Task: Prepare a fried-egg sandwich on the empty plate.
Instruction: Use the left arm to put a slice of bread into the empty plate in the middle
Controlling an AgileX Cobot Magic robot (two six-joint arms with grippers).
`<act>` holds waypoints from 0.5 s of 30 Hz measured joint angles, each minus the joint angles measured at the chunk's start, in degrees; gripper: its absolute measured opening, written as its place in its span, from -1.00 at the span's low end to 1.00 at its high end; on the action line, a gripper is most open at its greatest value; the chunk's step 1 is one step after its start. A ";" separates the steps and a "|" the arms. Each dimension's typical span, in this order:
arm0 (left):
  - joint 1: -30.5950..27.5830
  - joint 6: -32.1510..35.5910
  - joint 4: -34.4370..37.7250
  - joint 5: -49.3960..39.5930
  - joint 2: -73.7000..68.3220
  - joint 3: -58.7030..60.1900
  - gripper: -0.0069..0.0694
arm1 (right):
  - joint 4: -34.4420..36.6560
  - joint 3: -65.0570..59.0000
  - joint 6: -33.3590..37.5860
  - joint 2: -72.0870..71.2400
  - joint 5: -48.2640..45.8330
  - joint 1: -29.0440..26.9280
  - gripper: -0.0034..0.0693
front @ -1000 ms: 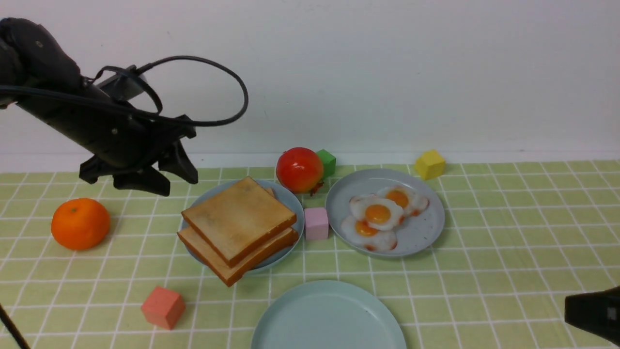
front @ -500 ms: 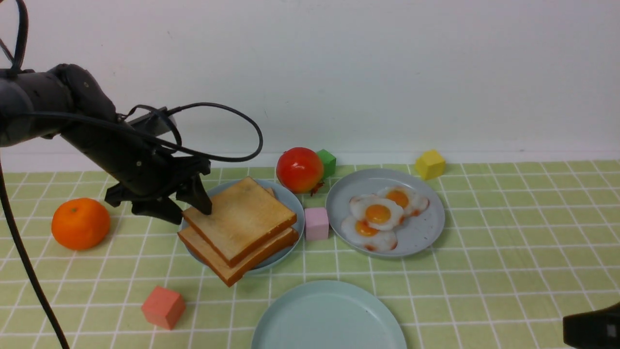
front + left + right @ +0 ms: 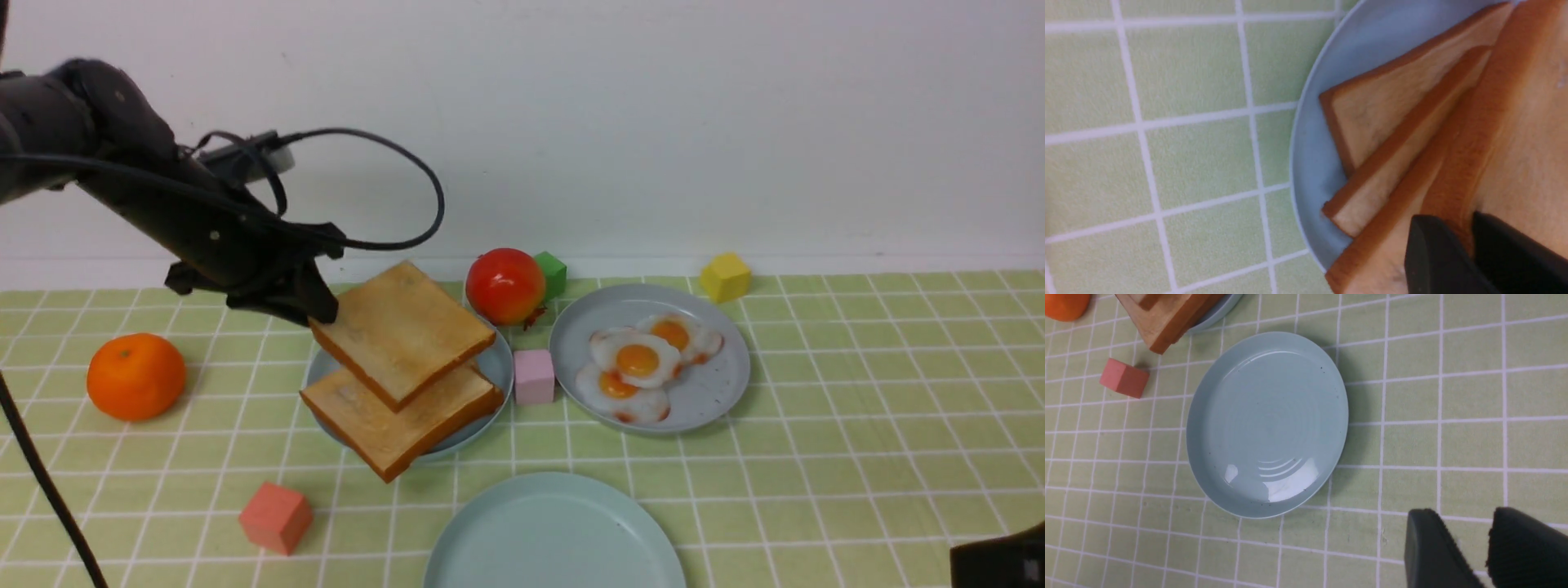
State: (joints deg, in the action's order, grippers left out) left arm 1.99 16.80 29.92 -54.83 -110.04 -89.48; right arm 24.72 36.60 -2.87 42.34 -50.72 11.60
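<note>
**Only a corner pinch holds the toast**

Front view: the left gripper is clamped narrow on one corner of the top toast slice. The slice hangs tilted above the other slices on the light blue plate. Gripped this far off centre, it could pivot or slip out on the way to the empty plate near the front edge, and land askew or half over the rim. The fried eggs lie on the speckled plate, with no gripper near them.

Left wrist view: the dark fingers squeeze the brown crust between them with little more than their tips, which looks like a shallow hold.

Right wrist view: the right gripper stands partly open just beside the plate, with nothing between its fingers.
</note>
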 joint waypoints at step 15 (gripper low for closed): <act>15.34 25.40 11.25 -4.01 3.35 18.61 -0.55 | -0.23 0.00 0.00 -0.04 3.65 0.00 -0.24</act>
State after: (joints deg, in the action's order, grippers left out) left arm 17.33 42.20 41.18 -58.85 -106.69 -70.87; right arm 24.49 36.60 -2.87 42.29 -47.07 11.60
